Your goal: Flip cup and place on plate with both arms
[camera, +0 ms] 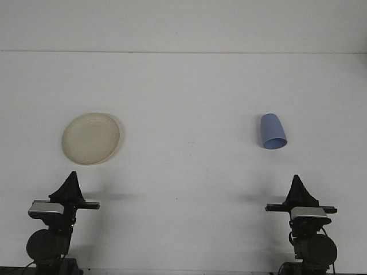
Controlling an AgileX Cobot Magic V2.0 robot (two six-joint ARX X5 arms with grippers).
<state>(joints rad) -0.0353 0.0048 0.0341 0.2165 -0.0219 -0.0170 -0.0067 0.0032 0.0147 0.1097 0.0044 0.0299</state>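
Observation:
A cream round plate (92, 138) lies on the left half of the white table. On the right half, a blue cup (272, 130) lies on its side with its open mouth toward the front. My left gripper (71, 173) rests near the front edge, just in front of the plate, with its fingers together in a point and nothing held. My right gripper (296, 177) sits shut near the front edge too, a short way in front of the cup and slightly to its right, also holding nothing.
The white table (189, 189) runs back to a far edge against a pale wall (183, 23). Only the plate and the cup lie on it.

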